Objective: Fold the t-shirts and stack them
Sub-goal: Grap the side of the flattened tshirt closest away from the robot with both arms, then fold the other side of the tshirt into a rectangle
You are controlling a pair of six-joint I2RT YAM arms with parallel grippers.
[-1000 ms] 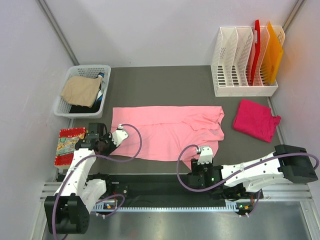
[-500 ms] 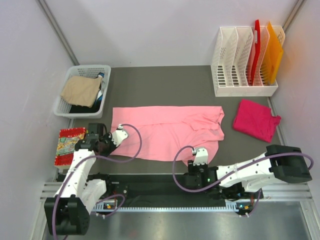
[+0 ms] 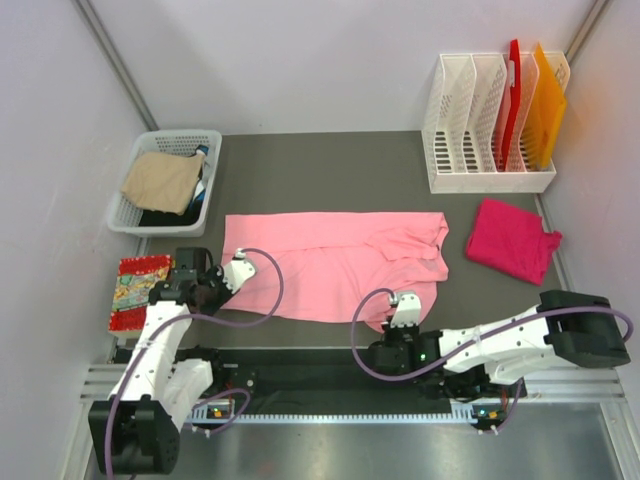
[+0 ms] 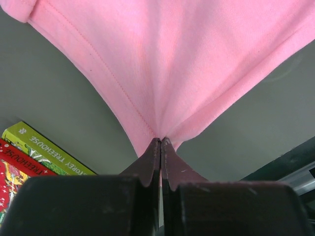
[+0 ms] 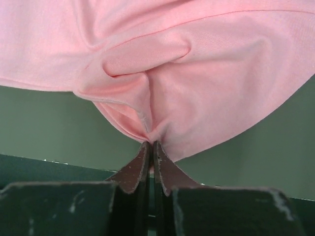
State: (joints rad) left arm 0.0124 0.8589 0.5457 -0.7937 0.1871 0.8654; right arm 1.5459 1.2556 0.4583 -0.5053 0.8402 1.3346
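Observation:
A light salmon-pink t-shirt point(image 3: 335, 262) lies spread across the middle of the dark mat. My left gripper point(image 3: 226, 283) is shut on its near left edge, and the cloth point(image 4: 167, 64) fans out from the closed tips point(image 4: 161, 141). At the near right edge my right gripper point(image 3: 385, 325) is shut too, and the bunched pink fabric point(image 5: 197, 88) puckers at its tips point(image 5: 151, 143). A deep magenta t-shirt point(image 3: 511, 238) lies folded on the mat to the right, apart from both grippers.
A white basket point(image 3: 139, 219) with tan cloth stands at the back left. A white file rack point(image 3: 487, 180) with red and orange sheets stands at the back right. A red-edged patterned book point(image 3: 136, 290), also point(image 4: 29, 152), lies by my left arm. A black rail point(image 3: 300, 362) runs along the near edge.
My right gripper has closed on the near right edge of the pink t-shirt after shifting slightly along it. The left gripper has stayed shut on its edge.

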